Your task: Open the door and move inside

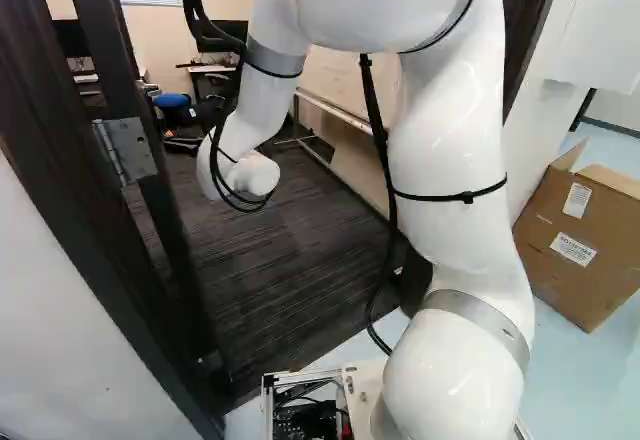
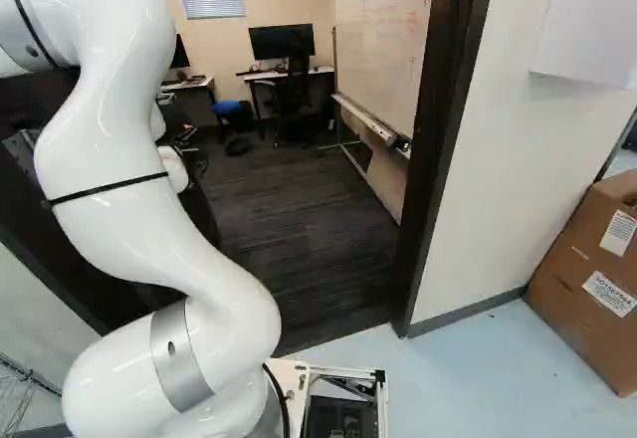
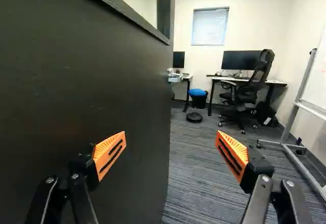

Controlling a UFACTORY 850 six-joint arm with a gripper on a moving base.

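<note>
Holding nothing, with the black two-fingered gripper [image 3: 170, 138] spread wide. Close on its left, along the dark striped carpet's [image 3: 198, 183] left edge: the flat black door [image 3: 102, 76], open, stretching ahead to a silver lever handle [image 3: 175, 77]. Probably calls for driving forward alongside.

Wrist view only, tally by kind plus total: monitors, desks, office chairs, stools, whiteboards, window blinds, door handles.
Monitors: 2
Desks: 2
Office chair: 1
Blue-topped stool: 1
Whiteboard, partly in view: 1
Window blind: 1
Door handle: 1
Total: 9
</note>
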